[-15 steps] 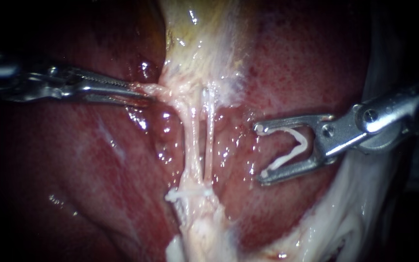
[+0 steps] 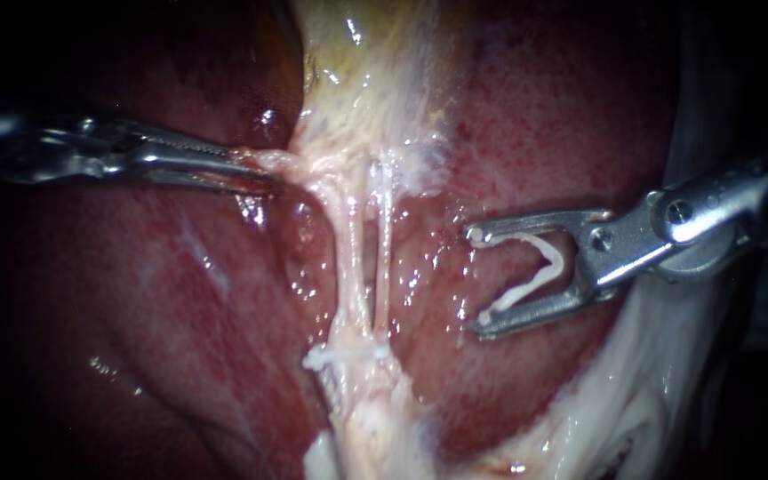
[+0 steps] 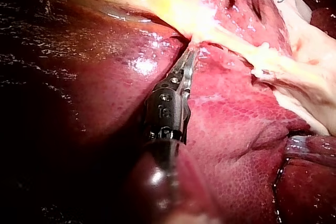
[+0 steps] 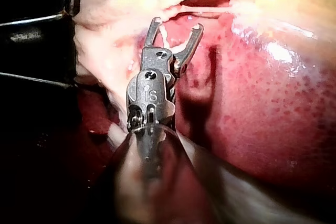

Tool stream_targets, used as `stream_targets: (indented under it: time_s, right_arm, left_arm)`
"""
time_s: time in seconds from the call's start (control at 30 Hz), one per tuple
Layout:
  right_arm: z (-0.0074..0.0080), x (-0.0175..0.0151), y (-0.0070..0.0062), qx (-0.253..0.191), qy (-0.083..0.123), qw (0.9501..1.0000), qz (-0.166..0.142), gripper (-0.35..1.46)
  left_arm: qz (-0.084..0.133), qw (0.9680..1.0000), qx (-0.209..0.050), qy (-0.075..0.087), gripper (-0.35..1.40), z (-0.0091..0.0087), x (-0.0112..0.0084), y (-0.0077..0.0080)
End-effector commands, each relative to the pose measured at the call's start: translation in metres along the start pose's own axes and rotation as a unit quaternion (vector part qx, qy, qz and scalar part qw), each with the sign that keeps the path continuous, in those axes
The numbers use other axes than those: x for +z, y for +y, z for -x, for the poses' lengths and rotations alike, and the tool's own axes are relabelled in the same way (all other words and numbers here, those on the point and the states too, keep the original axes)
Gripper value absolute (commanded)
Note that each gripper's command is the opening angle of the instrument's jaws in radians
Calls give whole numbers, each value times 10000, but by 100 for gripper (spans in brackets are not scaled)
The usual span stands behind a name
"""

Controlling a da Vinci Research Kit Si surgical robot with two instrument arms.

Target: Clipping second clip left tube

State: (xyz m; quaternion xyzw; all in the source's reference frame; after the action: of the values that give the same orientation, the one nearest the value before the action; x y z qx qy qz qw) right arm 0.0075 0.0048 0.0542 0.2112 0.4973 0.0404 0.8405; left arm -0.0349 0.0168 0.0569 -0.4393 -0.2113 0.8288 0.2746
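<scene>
So that the two tubes are drawn taut and stand apart from the liver (image 2: 535, 116), the pale tissue (image 2: 282, 163) at the lower end of the gallbladder (image 2: 366, 80) is clamped between the jaws of the left instrument (image 2: 255, 173) and pulled towards the left. The left tube (image 2: 348, 258) is thereby shown as the thicker, glistening, whitish cord; the right tube (image 2: 384, 249) is seen just beside it as a thinner thread, with a narrow dark slit between them. A placed clip (image 2: 348, 354), white and straight, is seen across the lower end where the tubes join.

The right instrument (image 2: 477, 283) is held well apart from the tubes, over the wet, mottled red liver, its jaws spread wide and pointed at them. A loaded clip (image 2: 526, 290), white and bent into a V, is gripped from both sides by these jaws. It is judged that an advance is needed until the left tube lies inside the V, above the placed clip, without the right tube being caught.
</scene>
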Motion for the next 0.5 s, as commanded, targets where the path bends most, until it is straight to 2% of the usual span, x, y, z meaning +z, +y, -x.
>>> stream_targets:
  time_s: [0.03, 0.1, 0.33, 0.5]
  right_arm:
    - [0, 0, 0, -1, -1, 10000, 0, 50]
    - [0, 0, 0, -1, -1, 10000, -1, 50]
    - [0, 0, 0, -2, 0, 10000, -2, 50]
    - [-1, 1, -3, -10, 0, 10000, -7, 50]
  left_arm:
    - [-19, 10000, -12, 63, -35, -4, -8, 1]
    - [-66, 9999, -63, 142, -35, -10, -21, 3]
    - [-176, 9992, 34, 347, -35, -34, -70, 7]
    - [-199, 9991, 45, 376, -35, -36, -74, 9]
